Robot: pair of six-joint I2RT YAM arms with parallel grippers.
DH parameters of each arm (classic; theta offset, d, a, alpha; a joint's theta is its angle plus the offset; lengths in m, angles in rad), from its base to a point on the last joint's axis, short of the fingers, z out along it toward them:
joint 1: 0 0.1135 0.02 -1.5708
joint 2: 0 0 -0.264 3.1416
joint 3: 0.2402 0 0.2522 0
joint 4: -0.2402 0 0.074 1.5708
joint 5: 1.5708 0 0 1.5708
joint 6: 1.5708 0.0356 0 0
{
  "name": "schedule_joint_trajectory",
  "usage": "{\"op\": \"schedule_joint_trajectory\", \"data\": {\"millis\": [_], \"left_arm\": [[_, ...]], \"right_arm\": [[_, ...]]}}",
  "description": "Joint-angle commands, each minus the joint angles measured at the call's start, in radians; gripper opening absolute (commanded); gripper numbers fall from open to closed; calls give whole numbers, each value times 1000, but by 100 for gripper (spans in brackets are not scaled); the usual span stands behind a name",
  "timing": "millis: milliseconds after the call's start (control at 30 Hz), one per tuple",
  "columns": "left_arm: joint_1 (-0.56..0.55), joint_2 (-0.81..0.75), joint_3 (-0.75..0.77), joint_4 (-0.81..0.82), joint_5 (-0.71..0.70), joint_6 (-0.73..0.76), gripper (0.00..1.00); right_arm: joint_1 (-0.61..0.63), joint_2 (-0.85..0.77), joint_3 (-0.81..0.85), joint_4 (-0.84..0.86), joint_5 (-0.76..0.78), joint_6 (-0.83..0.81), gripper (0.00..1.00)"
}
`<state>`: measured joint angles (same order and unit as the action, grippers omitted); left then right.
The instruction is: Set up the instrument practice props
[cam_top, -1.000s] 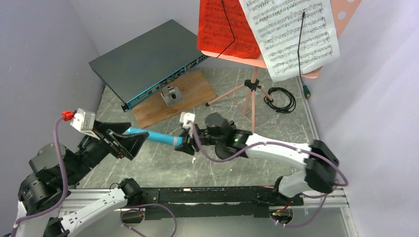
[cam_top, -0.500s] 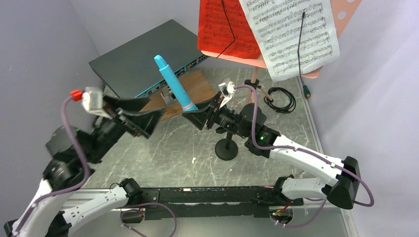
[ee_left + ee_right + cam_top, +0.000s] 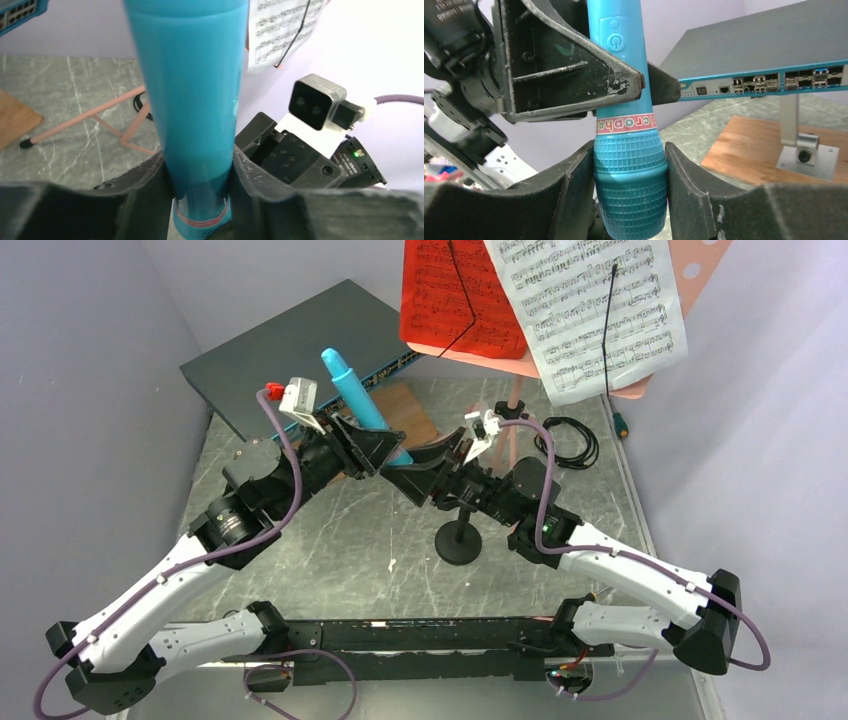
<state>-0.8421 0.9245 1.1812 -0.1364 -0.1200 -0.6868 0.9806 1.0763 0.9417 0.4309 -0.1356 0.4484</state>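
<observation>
Both arms have the cyan-blue microphone (image 3: 352,390), tilted in the air above the tabletop (image 3: 330,560). The right fingers (image 3: 569,195) squeeze its gridded head, and the left fingers (image 3: 265,200) pinch the smooth shaft just above. The pink lettered band shows on both wrist views. Only overhead shows the black mic stand (image 3: 458,542) below, near the music stand (image 3: 512,430) legs.
</observation>
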Motion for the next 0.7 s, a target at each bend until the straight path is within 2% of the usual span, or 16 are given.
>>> {"op": "schedule_joint_trajectory", "data": {"millis": [0, 67, 100, 133, 233, 300, 333, 433, 500, 600, 667], "left_arm": [[2, 37, 26, 126, 92, 33, 25], [2, 55, 33, 108, 117, 93, 8], [3, 54, 33, 91, 128, 131, 2], [2, 53, 31, 77, 141, 183, 0], [2, 70, 75, -61, 170, 328, 0], [2, 80, 105, -152, 189, 416, 0], [2, 86, 117, -197, 202, 456, 0], [2, 109, 151, -334, 248, 561, 0], [3, 139, 191, -432, 281, 579, 0], [4, 180, 227, -500, 358, 549, 0], [4, 198, 228, -497, 442, 517, 0]], "right_arm": [[4, -44, 33, -25, 8, -59, 0], [4, -51, 83, -160, -9, -125, 4], [5, -57, 103, -234, -12, -155, 15], [4, -67, 120, -312, -18, -182, 31], [3, -104, 138, -508, -16, -272, 78], [4, -136, 133, -616, 20, -309, 95], [3, -152, 132, -653, 51, -319, 99], [-2, -189, 162, -737, 197, -266, 100], [-27, -200, 198, -750, 236, -196, 100], [-102, -182, 245, -693, 46, -115, 100], [-131, -156, 278, -660, -11, -45, 100]]}}
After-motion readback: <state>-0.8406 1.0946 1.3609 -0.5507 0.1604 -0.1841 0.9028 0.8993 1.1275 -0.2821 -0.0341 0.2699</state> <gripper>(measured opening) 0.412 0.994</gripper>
